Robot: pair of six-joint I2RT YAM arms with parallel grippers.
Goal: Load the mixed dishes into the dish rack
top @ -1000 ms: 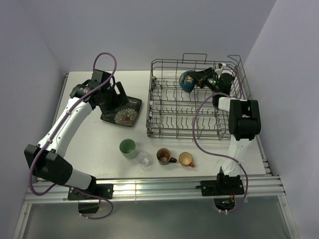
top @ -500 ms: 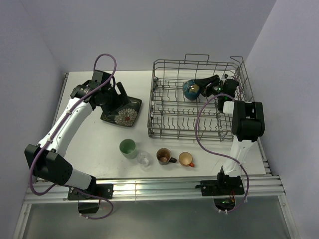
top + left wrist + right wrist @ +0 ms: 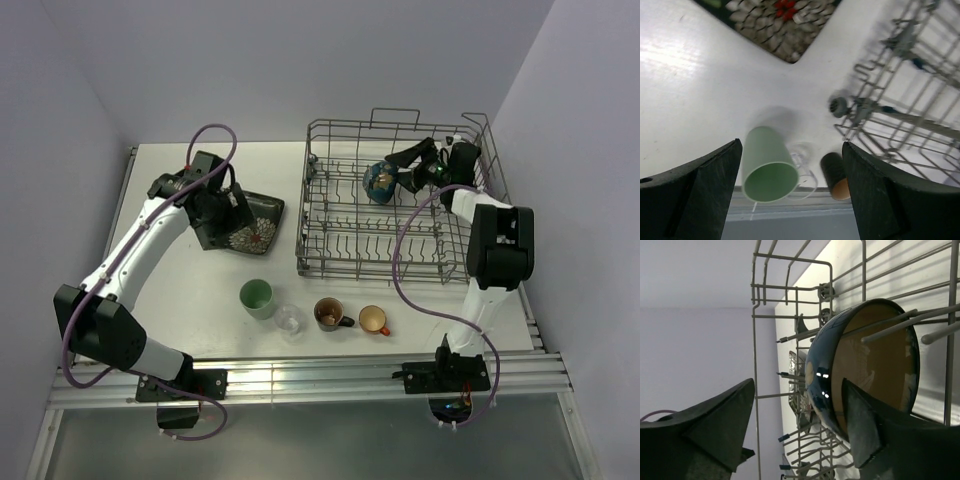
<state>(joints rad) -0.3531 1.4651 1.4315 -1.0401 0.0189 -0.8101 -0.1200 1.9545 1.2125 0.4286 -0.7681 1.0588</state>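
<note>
Nearest the arm bases, four small dishes stand in a loose row on the table point(image 3: 190, 290): a pale green cup point(image 3: 256, 297), a clear glass point(image 3: 288, 319) just beside it, then a dark brown mug point(image 3: 328, 313) and a small orange mug point(image 3: 374, 320). All four are upright with their mouths up.

Further back on the left, the dark square plate point(image 3: 256, 230) with white flowers lies flat on the table, just beside the left wall of the dish rack point(image 3: 360, 262). The left end effector point(image 3: 216, 212) hangs over the plate's left part with its fingers point(image 3: 705, 190) spread wide and nothing between them. It does not touch the plate.

The wire rack takes up the right half of the table. Toward its far side, the blue bowl point(image 3: 380, 180) stands on its edge among the upright tines, and its tan inside faces right. The right end effector point(image 3: 405, 168) reaches in from the rack's far right corner. Its fingers point(image 3: 705, 430) are spread wide with the bowl just past their tips, and they are not gripping it. No other dish is in the rack.
</note>
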